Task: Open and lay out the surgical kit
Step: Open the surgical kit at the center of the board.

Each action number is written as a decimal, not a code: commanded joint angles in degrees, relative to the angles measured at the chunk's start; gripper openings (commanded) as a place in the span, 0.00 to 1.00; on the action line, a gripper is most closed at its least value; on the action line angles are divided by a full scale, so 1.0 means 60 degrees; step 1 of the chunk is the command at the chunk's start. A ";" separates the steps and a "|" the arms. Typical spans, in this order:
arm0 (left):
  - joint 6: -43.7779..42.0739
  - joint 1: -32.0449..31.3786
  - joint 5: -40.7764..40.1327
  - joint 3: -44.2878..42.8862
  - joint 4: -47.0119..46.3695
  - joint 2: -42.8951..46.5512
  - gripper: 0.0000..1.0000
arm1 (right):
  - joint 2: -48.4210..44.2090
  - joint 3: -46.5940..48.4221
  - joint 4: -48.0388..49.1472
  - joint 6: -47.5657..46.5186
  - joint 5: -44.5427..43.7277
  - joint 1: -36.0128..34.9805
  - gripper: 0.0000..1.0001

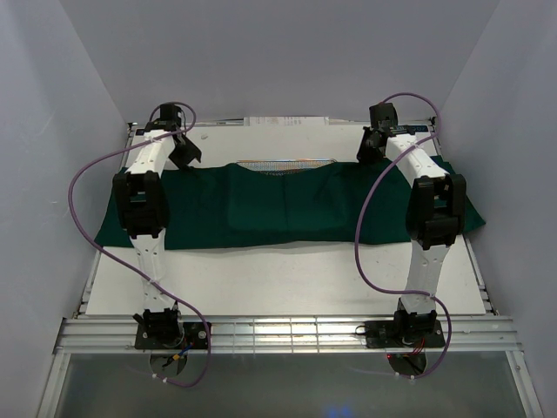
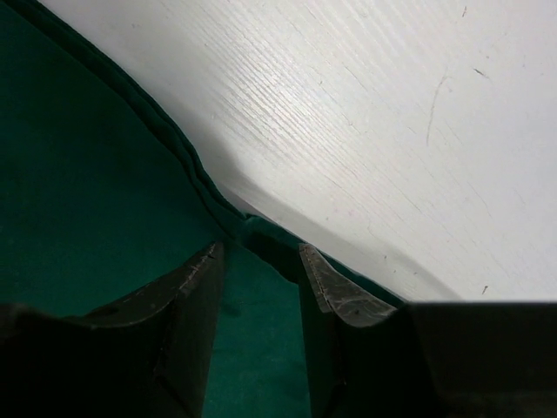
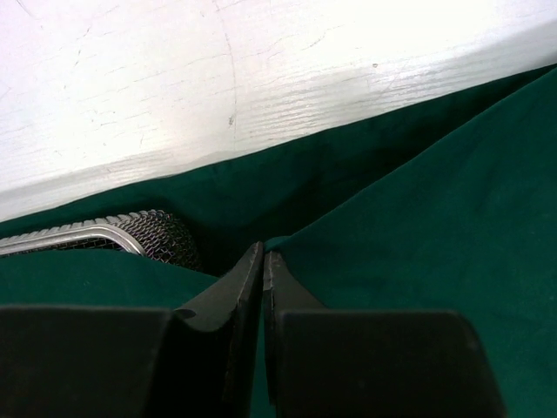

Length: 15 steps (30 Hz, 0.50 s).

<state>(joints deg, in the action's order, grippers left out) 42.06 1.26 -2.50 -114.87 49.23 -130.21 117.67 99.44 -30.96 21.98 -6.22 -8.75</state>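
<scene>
Arms are reaching forward, flanking the wire-mesh tray (image 1: pixel 287 162). Left gripper (image 2: pixel 261 250) is gaping half-open astride the cloth wrap (image 2: pixel 87 174); right gripper (image 3: pixel 263 252) is pressing shut.

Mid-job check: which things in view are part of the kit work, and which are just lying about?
Job: green cloth wrap; wire-mesh tray, only its far edge uncovered; left gripper, open at the hem; right gripper, pinching a fold.
Just there: white table; purple cables; metal rail.

Cannot see most of the wire-mesh tray (image 1: pixel 287 162) beneath the cloth wrap (image 1: pixel 261 209), only its far rim and one corner, nor anything inside it.
</scene>
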 commanded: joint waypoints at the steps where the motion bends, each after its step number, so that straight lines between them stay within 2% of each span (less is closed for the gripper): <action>1: 0.0182 -0.0048 -0.0388 -0.0278 -0.0002 0.0609 0.50 | -0.0553 -0.0152 0.0355 -0.0133 0.0040 -0.0021 0.08; 2: 0.0182 -0.0367 -0.0403 -0.0322 -0.0002 0.0550 0.49 | -0.0554 -0.0167 0.0370 -0.0133 0.0069 -0.0021 0.08; 15: 0.0240 -0.0605 -0.0447 -0.0353 0.0115 0.0023 0.49 | -0.0568 -0.0445 0.0473 -0.0133 0.0201 -0.0021 0.08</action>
<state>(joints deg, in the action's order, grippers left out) 43.13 -2.76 -4.05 -115.68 49.56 -130.37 117.40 96.92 -29.80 21.89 -5.72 -8.75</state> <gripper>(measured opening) 0.493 0.078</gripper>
